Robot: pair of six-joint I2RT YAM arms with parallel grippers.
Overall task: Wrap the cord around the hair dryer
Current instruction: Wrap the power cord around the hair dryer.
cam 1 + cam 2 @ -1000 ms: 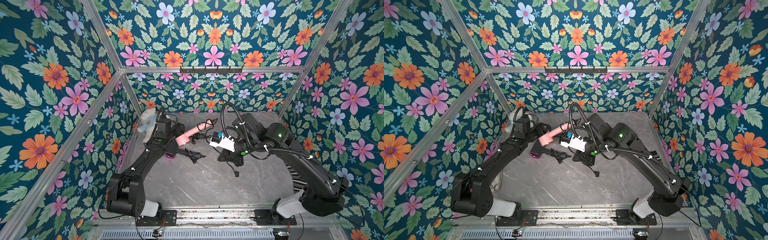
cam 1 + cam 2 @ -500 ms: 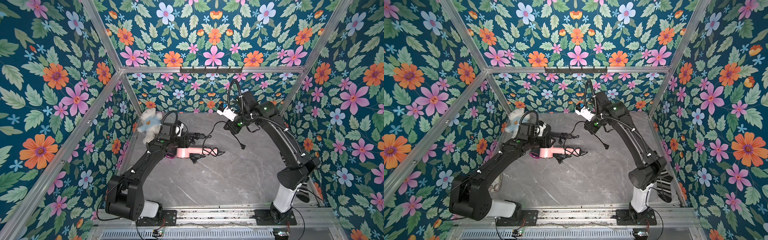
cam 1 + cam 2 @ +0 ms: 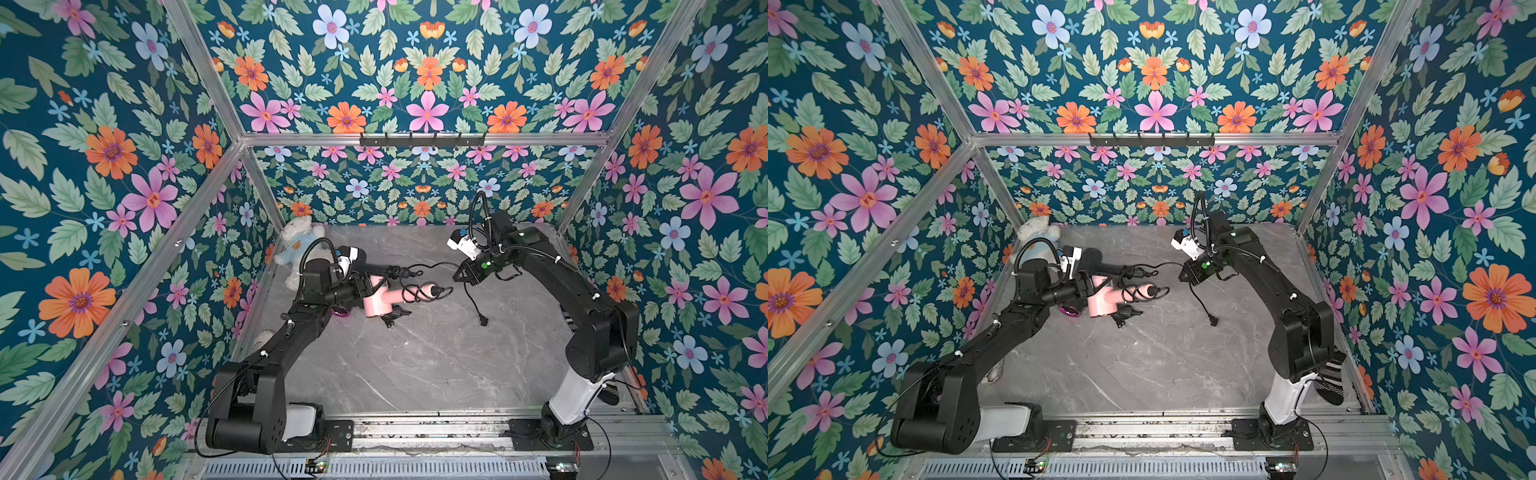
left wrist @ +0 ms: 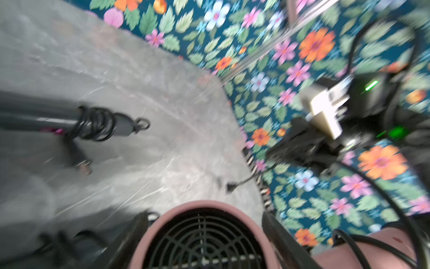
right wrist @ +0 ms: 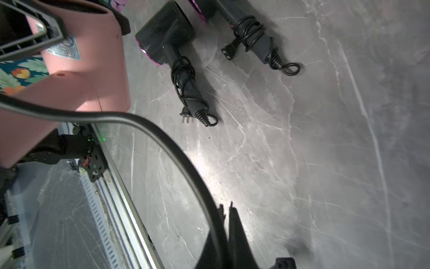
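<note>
1. While the left gripper [image 3: 369, 286] clamps its barrel, the pink hair dryer [image 3: 376, 306] hangs above the left-middle of the grey table [image 3: 415, 374].
2. Its black cord [image 5: 144, 122] loops loosely round the handle, then runs to the right gripper [image 3: 459, 277], whose jaws are pinched together on it; the plug [image 3: 483, 321] dangles below.
3. Its handle, the long axis, lies about level and points toward the right arm, with the barrel crosswise.

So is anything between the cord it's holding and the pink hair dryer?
Nothing visible: open air lies between the right end effector pinching the black cord and the pink plastic hair dryer.
</note>
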